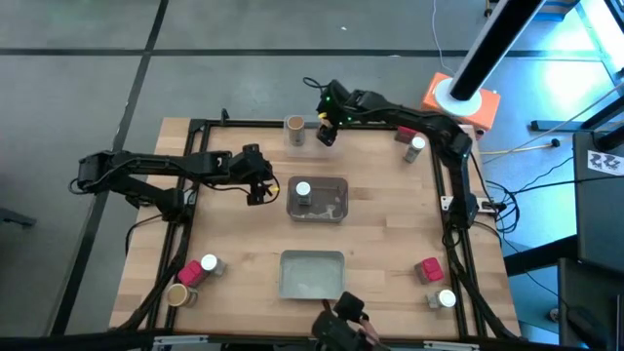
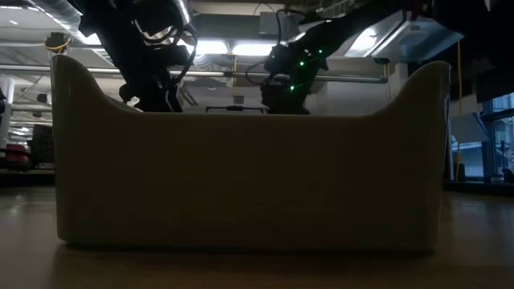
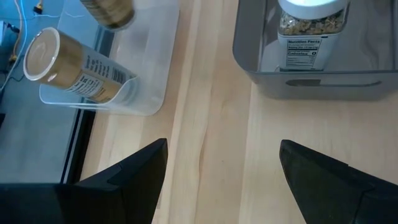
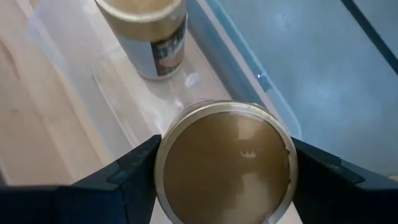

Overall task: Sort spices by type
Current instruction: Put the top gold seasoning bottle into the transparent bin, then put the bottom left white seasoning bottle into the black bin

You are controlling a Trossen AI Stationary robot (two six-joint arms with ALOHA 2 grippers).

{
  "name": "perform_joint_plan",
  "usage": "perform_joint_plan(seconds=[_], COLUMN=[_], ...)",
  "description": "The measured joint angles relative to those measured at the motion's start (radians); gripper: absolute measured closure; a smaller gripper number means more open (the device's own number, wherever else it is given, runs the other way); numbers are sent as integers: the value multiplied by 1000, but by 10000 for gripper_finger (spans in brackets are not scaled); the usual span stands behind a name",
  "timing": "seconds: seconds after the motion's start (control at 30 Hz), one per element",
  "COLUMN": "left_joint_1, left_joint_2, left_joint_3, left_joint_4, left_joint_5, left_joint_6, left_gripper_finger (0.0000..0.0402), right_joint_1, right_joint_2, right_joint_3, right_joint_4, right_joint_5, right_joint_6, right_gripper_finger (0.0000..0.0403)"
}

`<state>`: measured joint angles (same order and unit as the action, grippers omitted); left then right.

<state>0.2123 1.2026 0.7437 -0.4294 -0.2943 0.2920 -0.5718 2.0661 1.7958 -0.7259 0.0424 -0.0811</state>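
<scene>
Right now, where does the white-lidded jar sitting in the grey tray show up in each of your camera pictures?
High view: the white-lidded jar is near the table's middle, inside the grey tray.
Low view: not visible; a tray wall fills the middle of the picture.
Left wrist view: top right, in the same tray.
Right wrist view: not in it.
Shared landmark: the grey tray, in the high and left wrist views.

In the low view a pale tray wall (image 2: 249,177) fills the middle of the picture and hides the table and every container behind it; the dark upper parts of the two arms show above its rim. In the left wrist view the white-lidded jar (image 3: 311,31) in the grey tray (image 3: 311,84) is cut off at its lid. In the right wrist view the tan-topped cylinder (image 4: 224,165) between the fingers covers whatever lies beneath it.
</scene>
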Motion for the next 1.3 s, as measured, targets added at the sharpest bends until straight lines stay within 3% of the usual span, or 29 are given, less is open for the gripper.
perform_joint_plan(seconds=[0.33, 0.77, 1.3], left_joint_1=[0, 0, -10], left_joint_2=[0, 0, 0], left_joint_3=[0, 0, 0], left_joint_4=[-3, 0, 9], left_joint_5=[0, 0, 1], left_joint_6=[-3, -19, -89], left_gripper_finger=[108, 108, 108], right_joint_1=[1, 31, 160], right_joint_2=[51, 45, -302], right_joint_3=[0, 1, -5], right_joint_4=[1, 0, -245], right_joint_5=[3, 119, 151], right_joint_6=[-11, -89, -51], right_gripper_finger=[113, 34, 23])
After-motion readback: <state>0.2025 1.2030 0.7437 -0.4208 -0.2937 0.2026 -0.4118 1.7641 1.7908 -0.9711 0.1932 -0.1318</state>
